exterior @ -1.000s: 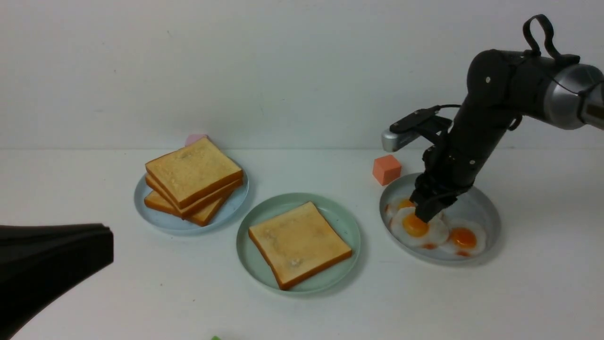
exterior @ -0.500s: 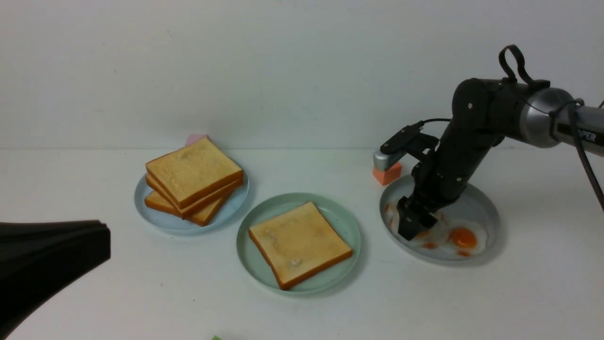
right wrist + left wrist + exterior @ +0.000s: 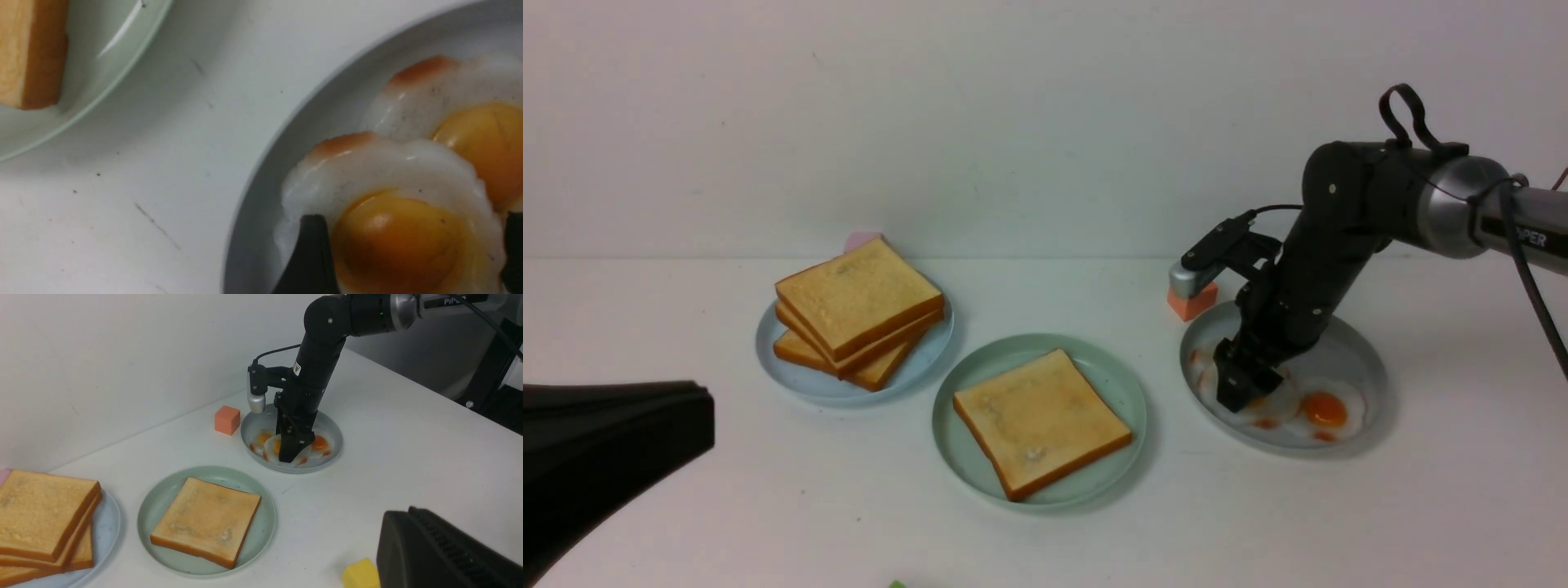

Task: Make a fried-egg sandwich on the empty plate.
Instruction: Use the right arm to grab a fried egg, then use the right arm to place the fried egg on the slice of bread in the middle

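Centre of attention: the fried egg (image 3: pixel 388 192), lying in the grey plate (image 3: pixel 1364 359) directly under the right gripper (image 3: pixel 1240 394). Jaws spread wide and lowered onto the white, fingertips (image 3: pixel 312 253) either side of the yolk, nothing clamped yet. Apparently set to pinch across the raised yolk, the flat egg's easiest hold. Just beside the gripper on that same plate, a smaller egg (image 3: pixel 1327 408); another (image 3: pixel 1202 363) partly hidden behind the fingers. To the gripper's left, the mint-green plate (image 3: pixel 1123 384), bearing one toast slice (image 3: pixel 1041 420), presumably laid first as the sandwich base. Farther left, a pale blue plate (image 3: pixel 768 347) under stacked toast (image 3: pixel 858 314). Well apart from all this, the left gripper (image 3: pixel 613 457): closed, nothing seen in it, out of the way.
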Controlling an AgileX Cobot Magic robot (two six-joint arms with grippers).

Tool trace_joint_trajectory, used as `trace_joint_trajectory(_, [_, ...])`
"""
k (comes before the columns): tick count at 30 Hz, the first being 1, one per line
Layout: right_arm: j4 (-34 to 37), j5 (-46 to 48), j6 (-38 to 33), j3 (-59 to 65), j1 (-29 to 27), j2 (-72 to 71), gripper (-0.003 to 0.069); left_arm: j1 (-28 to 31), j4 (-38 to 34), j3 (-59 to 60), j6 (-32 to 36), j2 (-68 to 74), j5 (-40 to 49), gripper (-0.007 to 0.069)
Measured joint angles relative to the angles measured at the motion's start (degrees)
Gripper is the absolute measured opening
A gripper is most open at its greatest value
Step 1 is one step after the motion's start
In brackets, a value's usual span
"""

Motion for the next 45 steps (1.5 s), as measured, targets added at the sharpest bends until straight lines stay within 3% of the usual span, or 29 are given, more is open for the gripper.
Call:
trace_joint_trajectory(5, [-0.8, -0.6, 3.9, -0.1, 0.0, 0.0, 0.0463, 0.0, 0.0, 0.0, 0.0, 0.0, 0.0, -0.0002])
trace_joint_trajectory(11, [-0.9, 0.0, 7.8, -0.3, 0.0, -0.2, 0.0463, 0.0, 0.0, 0.0, 0.0, 0.0, 0.0, -0.0001])
trace_joint_trajectory(25, [-1.3, 4.8, 9.1, 0.1, 0.0, -5.5, 0.0461, 0.0, 0.0, 0.0, 0.0, 0.0, 0.0, 0.0007])
trace_joint_trajectory(31, [0.7, 7.0, 14.3, 0.2, 0.2, -7.4, 0.0461, 0.0, 0.3, 0.0, 0.0, 0.0, 0.0, 0.0011])
trace_joint_trajectory(38, [12.3, 5.5, 14.2, 0.2, 7.8, -10.6, 0.0458, 0.0, 1.3, 0.0, 0.0, 0.0, 0.0, 0.0016])
trace_joint_trajectory(45, [13.6, -2.9, 14.2, 0.2, 16.8, -9.2, 0.0458, 0.0, 1.3, 0.0, 0.0, 0.0, 0.0, 0.002])
